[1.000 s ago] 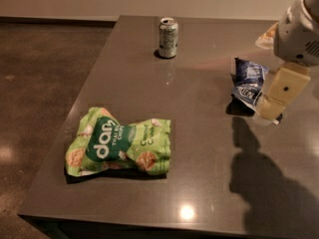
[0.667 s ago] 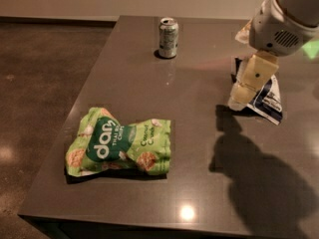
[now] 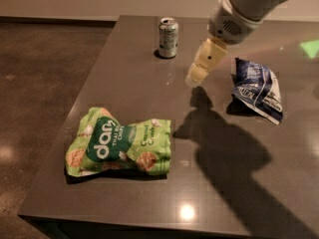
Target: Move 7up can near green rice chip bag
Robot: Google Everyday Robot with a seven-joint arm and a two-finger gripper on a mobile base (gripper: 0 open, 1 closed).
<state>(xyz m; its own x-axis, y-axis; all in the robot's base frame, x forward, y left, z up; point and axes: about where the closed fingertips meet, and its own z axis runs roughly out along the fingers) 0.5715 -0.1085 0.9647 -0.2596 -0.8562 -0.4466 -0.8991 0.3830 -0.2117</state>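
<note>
Hanging above the dark grey table (image 3: pixel 124 83), the gripper (image 3: pixel 194 77) points down and to the left from a white arm (image 3: pixel 249 6) that enters at the top right corner. The cream-coloured gripper sits in the air between the can and the blue bag, nearer the can and a bit in front of it, not touching it. Can't tell how far the gripper is open; nothing shows in its hold. Can (image 3: pixel 168 37) stands upright near the table's far edge, with a silver top, pale green sides and a small dark shadow at its base. Green bag (image 3: pixel 119 144) lies flat and crumpled on the near left part of the table, white "dang" lettering up and rice chip pictures showing, well apart from the can. Blue bag (image 3: pixel 256 88), dark blue and white and crumpled, lies at the right side, near the gripper and apart from both other items. Arm's shadow (image 3: pixel 224 148) runs across the table from under the gripper toward the near right. Bright light spot (image 3: pixel 187 212) reflects near the front edge; green glow (image 3: pixel 310 48) at the far right. Brown floor (image 3: pixel 45 73) lies left of the table.
</note>
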